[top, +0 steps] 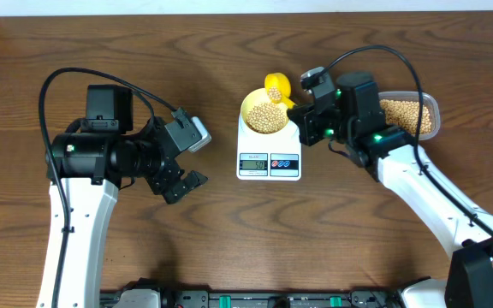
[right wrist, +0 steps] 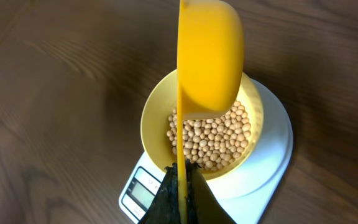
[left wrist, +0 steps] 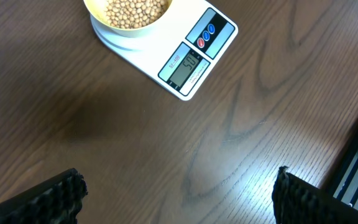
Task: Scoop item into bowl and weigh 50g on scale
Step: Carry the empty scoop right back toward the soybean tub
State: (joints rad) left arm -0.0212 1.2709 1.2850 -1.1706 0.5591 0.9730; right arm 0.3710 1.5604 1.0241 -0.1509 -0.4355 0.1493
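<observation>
White rectangular scale [top: 270, 150] is lying flat and level, its LCD and its red and blue round buttons running along the front edge, with the display appearing to read 50. Small round pale-yellow bowl [top: 245, 109] is sitting upright on the scale's round weighing top, toward the back edge and nearly covering it. Tan, pea-sized beans [top: 268, 120] are covering the bowl's bottom in a loose heap, sitting below the rim.
</observation>
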